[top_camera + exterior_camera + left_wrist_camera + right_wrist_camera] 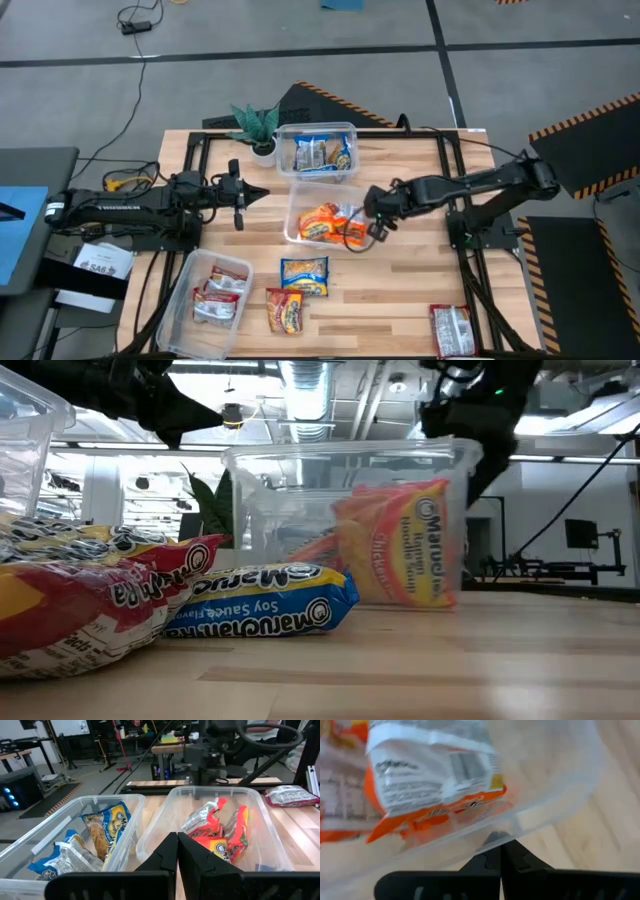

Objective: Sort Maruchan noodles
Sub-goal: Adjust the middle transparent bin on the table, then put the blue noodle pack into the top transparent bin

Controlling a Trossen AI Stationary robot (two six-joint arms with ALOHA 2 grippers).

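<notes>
Three clear tubs stand on the table. The far tub (316,152) holds blue-and-yellow packets, the middle tub (320,215) orange-red ones (430,785), and the near-left tub (205,290) red-and-silver ones. Loose on the wood lie a blue-and-yellow packet (304,275), a red one (285,310) and a red-and-silver one (452,328). My left gripper (262,193) is shut and hovers left of the middle tub, pointing at it. My right gripper (370,215) is shut, its tips (501,842) at that tub's right wall. My right gripper's shut fingertips stand against the outer side of the middle tub's right wall (540,805), pointing steeply down. Whether they touch the plastic, I cannot tell.
A small potted plant (258,125) stands at the far edge beside the far tub. In the low view the blue-and-yellow packet (260,600) and the red packet (90,600) lie in front of the middle tub (350,480). Bare wood lies on the table's right half.
</notes>
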